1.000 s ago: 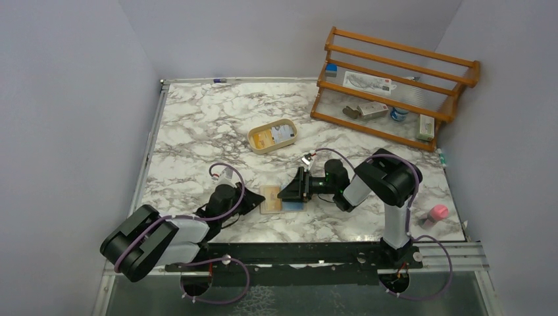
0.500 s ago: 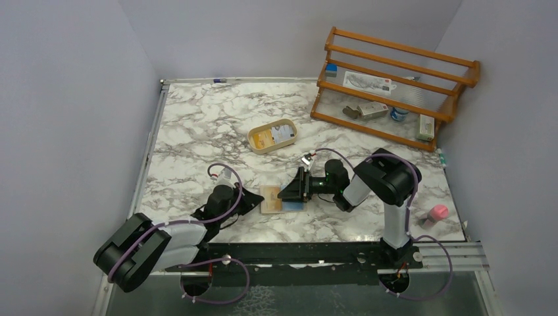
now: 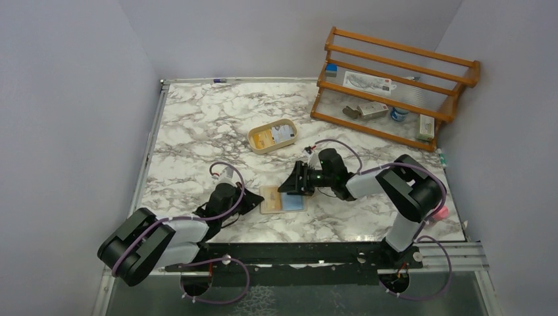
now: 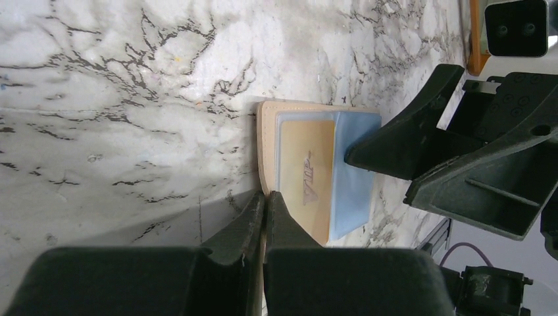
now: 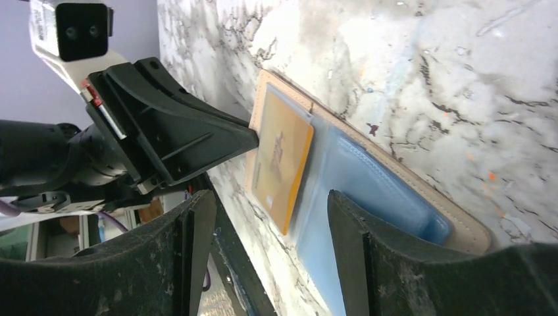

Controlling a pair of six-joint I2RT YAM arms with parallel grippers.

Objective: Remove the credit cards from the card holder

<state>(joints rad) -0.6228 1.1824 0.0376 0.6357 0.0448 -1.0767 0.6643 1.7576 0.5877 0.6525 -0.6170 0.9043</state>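
Note:
The tan card holder (image 3: 268, 199) lies open on the marble table. In the left wrist view its tan edge (image 4: 266, 131) frames a clear pocket with an orange card (image 4: 306, 178), and a light blue card (image 4: 355, 178) covers the other half. My left gripper (image 4: 265, 196) is shut, pinching the holder's left edge; it also shows in the top view (image 3: 253, 199). My right gripper (image 5: 270, 197) is open and empty, hovering over the blue card (image 5: 329, 257) and the orange card (image 5: 279, 164). From above, the right gripper (image 3: 294, 186) sits over the holder's far edge.
An oval beige tray (image 3: 253, 141) holding cards stands behind the holder. A wooden rack (image 3: 395, 85) with small items is at the back right. A pink object (image 3: 437, 212) lies at the table's right edge.
My right gripper has shifted a little toward the holder's far edge, leaving the blue card more exposed; its elbow swung right. The left gripper stays at the holder's edge.

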